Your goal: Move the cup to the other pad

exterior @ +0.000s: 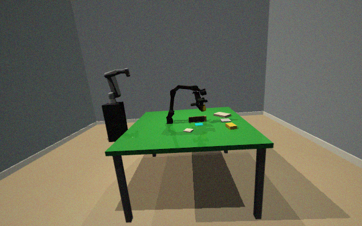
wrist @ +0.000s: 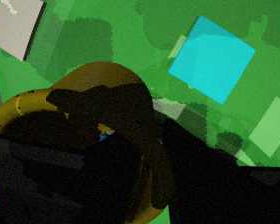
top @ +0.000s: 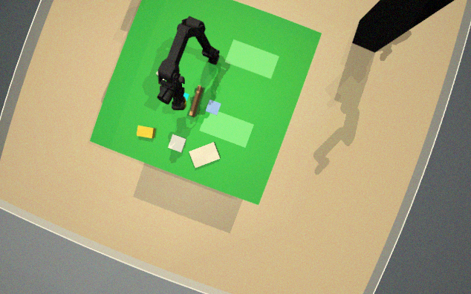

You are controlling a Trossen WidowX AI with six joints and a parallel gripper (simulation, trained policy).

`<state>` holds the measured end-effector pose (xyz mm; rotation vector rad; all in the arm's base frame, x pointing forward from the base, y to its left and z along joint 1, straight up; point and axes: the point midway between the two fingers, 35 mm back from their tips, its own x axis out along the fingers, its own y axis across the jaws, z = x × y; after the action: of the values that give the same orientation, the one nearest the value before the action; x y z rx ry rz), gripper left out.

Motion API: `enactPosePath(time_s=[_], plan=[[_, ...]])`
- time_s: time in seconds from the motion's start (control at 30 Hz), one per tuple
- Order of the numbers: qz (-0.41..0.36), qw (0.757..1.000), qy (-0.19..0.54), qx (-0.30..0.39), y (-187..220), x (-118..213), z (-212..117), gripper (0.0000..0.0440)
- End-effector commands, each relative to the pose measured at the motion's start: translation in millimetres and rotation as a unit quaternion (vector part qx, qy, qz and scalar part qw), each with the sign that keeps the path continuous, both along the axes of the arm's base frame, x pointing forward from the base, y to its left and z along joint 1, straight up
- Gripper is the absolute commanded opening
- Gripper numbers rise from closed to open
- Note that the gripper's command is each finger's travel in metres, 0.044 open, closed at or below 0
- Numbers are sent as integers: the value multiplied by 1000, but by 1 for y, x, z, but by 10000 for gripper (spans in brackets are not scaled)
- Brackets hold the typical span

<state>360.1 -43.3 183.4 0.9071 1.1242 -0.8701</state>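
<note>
Bystanders around a green table

The green rectangular table [top: 282, 156] [exterior: 163, 140] [wrist: 126, 35] has dark legs. From the exterior view, a low brown block-like barrier [top: 195, 101] [exterior: 197, 118] stands near its middle. To the right lies a yellow rectangular block [top: 145, 131] [exterior: 231, 125], with a flat white square tile [top: 177, 143] [exterior: 225, 120] [wrist: 16, 27] farther back and a thicker cream rectangular slab [top: 204, 154] [exterior: 222, 114] beyond. A small cream square tile [exterior: 188, 130] lies nearer and left. Beyond the table's left side, a grey jointed arm [exterior: 113, 85] tops a black pedestal [top: 368, 35] [exterior: 115, 122].
</note>
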Motion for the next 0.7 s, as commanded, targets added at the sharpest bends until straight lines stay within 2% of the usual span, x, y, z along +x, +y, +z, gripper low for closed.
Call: enactPosePath(time_s=[0.0,0.67], plan=[[-12,1000,-1,-5,-15,0,-5,0],[-61,998,-1,-10,-63,-10,-48,2]])
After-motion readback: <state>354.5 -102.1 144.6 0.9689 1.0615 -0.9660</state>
